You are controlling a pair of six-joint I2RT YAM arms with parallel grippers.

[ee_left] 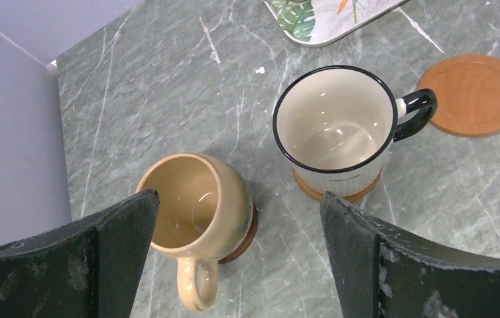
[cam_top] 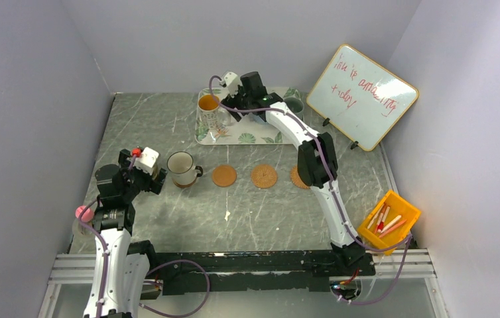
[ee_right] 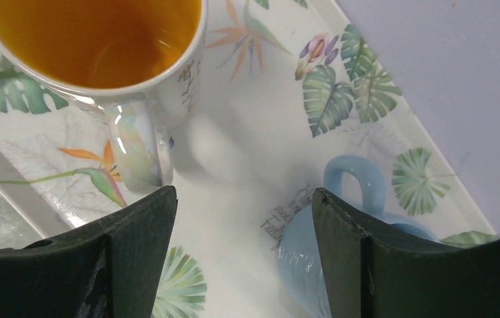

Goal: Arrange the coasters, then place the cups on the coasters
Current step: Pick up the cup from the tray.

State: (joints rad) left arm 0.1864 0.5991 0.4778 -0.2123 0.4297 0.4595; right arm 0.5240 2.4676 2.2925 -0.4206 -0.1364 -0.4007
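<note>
Right wrist view: the right end effector point(ee_right: 241, 199) hangs open and empty over the leaf-print tray point(ee_right: 380, 119), between the orange-lined mug point(ee_right: 101, 59) and the light blue mug point(ee_right: 313, 258), probably to pick one for the bare coasters point(cam_top: 264, 176) near the tray. Farther from the tray, the left end effector point(ee_left: 241, 205) gapes wide and empty above the tan mug point(ee_left: 194, 205) and the dark-rimmed white mug point(ee_left: 333, 126), both seated on coasters.

There are five cups: two just ahead of the left claw point(ee_left: 239, 199), a tan cup point(ee_left: 191, 209) and a dark-rimmed white cup point(ee_left: 335, 126); three around the right claw point(ee_right: 244, 195), an orange-lined cup point(ee_right: 95, 46), a light blue cup point(ee_right: 313, 255), and a grey-green cup point(cam_top: 294, 105) back by its wrist. There are five coasters: a dark coaster point(ee_left: 250, 233) and a brown coaster point(ee_left: 308, 190) under the left claw's two cups, and three bare to that claw's right, a smooth coaster point(ee_left: 476, 93), a woven coaster point(cam_top: 264, 176), a half-hidden coaster point(cam_top: 295, 177). One tray point(ee_right: 254, 132) lies under the right claw; one whiteboard point(cam_top: 363, 96) and one yellow bin point(cam_top: 412, 218) sit well apart from both.
</note>
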